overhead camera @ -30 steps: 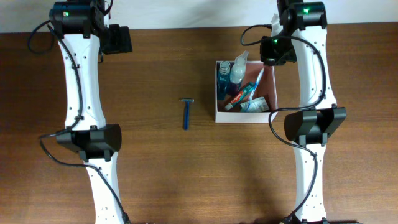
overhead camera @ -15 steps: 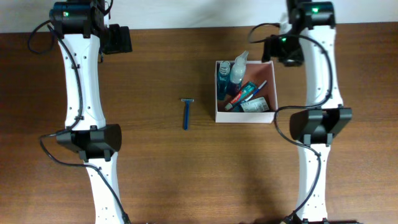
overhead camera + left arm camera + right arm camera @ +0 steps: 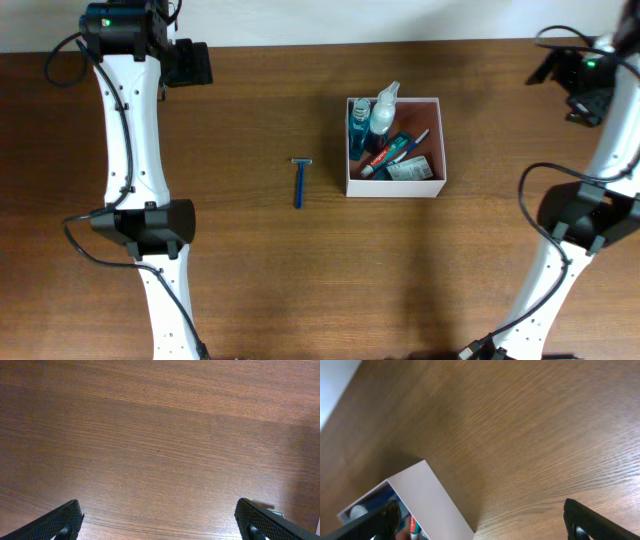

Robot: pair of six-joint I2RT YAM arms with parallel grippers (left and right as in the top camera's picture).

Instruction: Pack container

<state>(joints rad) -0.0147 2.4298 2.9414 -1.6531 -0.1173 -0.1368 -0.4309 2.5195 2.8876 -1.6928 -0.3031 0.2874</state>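
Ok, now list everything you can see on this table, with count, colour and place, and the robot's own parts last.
square open-top box: one, white walls, pinkish-tan inside, on the table.
spray bottle: one, clear with white top, inside the box.
small bottle: one, blue, inside the box beside the spray bottle.
toothpaste tube: one, red and white, lying in the box.
other box contents: too small to tell.
razor: one, blue, on the table apart from the box.
wooden table: one, brown.
left gripper: black, open, empty, above bare table.
right gripper: black, open, empty, near the box.
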